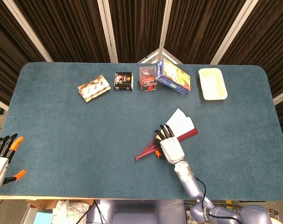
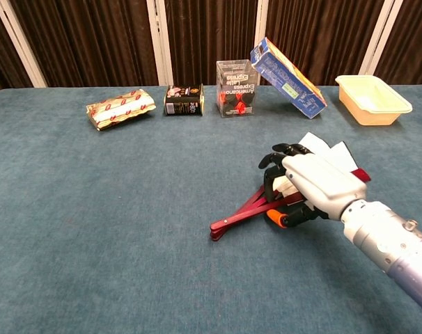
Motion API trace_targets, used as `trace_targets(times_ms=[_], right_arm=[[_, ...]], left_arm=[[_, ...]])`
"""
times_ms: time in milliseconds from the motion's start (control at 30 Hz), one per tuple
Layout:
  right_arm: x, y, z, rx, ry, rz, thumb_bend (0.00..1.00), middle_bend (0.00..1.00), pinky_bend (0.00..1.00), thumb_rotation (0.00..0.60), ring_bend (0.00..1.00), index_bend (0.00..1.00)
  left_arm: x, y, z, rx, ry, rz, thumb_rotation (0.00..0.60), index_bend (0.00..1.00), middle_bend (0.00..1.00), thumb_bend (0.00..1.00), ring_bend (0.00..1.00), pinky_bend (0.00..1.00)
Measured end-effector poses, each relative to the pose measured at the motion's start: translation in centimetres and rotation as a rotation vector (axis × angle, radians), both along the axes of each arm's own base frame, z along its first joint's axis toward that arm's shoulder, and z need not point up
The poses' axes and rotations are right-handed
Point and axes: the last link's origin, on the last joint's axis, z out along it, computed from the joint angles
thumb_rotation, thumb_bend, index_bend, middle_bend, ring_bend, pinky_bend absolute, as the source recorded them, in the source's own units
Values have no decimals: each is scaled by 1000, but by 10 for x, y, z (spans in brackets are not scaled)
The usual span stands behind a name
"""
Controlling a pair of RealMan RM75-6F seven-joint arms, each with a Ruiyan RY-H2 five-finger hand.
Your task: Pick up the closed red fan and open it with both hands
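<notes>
The red fan [image 1: 145, 152] lies on the blue table right of centre, its red ribs [image 2: 235, 218] pointing toward the front left and its white leaf [image 2: 322, 147] slightly spread at the far end. My right hand [image 1: 170, 148] sits on the middle of the fan. Its dark fingers [image 2: 275, 157] curl over the far side of the ribs, and the orange thumb tip [image 2: 274, 218] presses the near side, so the hand [image 2: 314, 186] pinches the ribs. My left hand [image 1: 1, 157] hovers over the table's front left corner, fingers spread, holding nothing.
Along the far side stand a gold and red packet [image 1: 93, 88], a black box [image 1: 123, 80], a clear box [image 1: 148, 78], a blue carton [image 1: 173, 76] leaning on it, and a cream tray [image 1: 212, 84]. The table's front edge [image 1: 109, 197] runs well behind the right hand.
</notes>
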Motion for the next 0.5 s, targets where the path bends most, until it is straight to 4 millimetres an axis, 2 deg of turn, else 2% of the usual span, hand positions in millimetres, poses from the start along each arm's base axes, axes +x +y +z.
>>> trace_targets(times_ms=[233, 500], right_arm=[[0, 1, 0, 1, -6, 1, 446, 268, 0, 600, 51, 698], [16, -5, 17, -32, -68, 23, 448, 277, 0, 600, 55, 719]], left_arm=[[0, 0, 0, -1, 2, -2, 600, 0, 0, 0, 0, 0], [1, 0, 0, 0, 3, -5, 600, 0, 0, 0, 0, 0]])
